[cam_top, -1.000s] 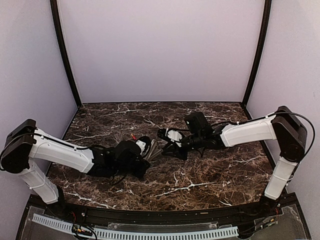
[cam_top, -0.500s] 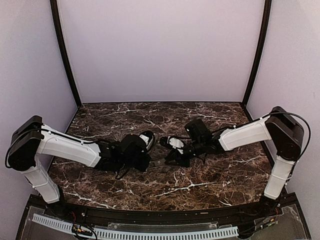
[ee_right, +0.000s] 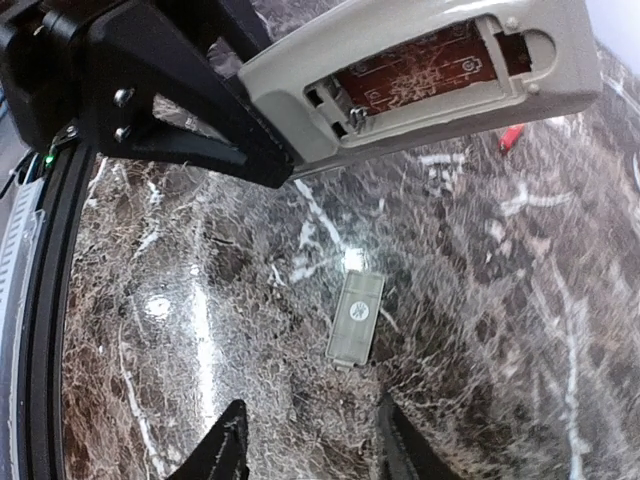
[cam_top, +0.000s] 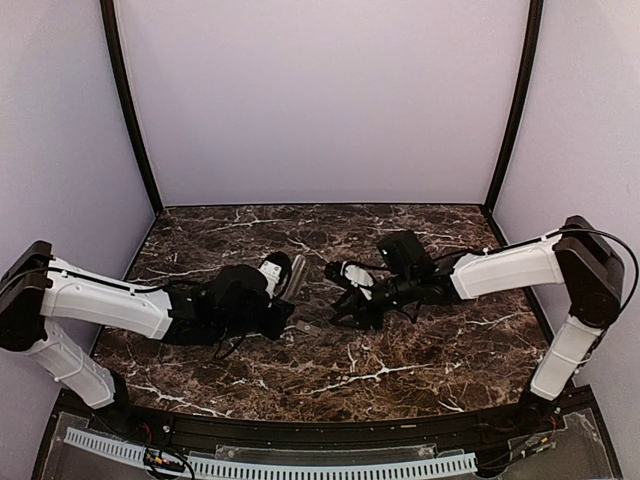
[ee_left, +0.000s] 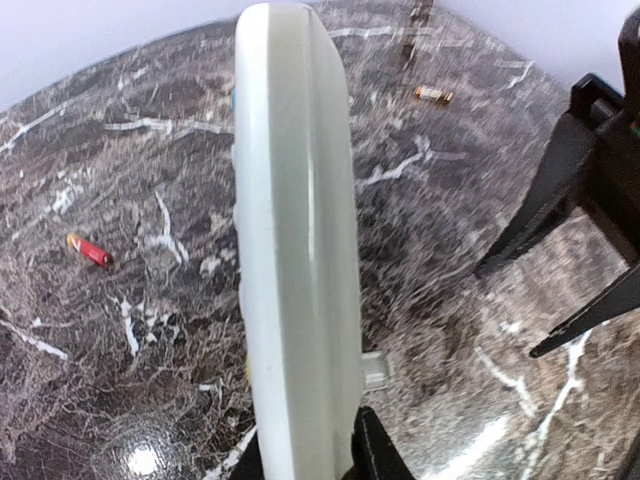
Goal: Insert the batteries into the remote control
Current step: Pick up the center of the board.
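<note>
My left gripper (ee_left: 305, 455) is shut on the lower end of the white remote control (ee_left: 295, 230) and holds it on edge above the table. The right wrist view shows the remote's greyish back (ee_right: 420, 75) with its battery compartment open and empty. My right gripper (ee_right: 312, 450) is open and empty, hovering over the small flat grey cover (ee_right: 357, 320), which lies on the marble. One red battery (ee_left: 88, 250) lies on the table left of the remote. A second battery (ee_left: 433, 95) lies farther back. In the top view the remote (cam_top: 293, 275) sits between both grippers.
The dark marble table (cam_top: 400, 370) has purple walls on three sides. The grey cover (cam_top: 305, 325) lies just in front of the two grippers. The right gripper's black fingers (ee_left: 560, 190) stand close to the remote's right side.
My left gripper has lifted the remote and turned it on edge, shifting back. The grey cover now lies exposed on the table. My right gripper has moved slightly nearer.
</note>
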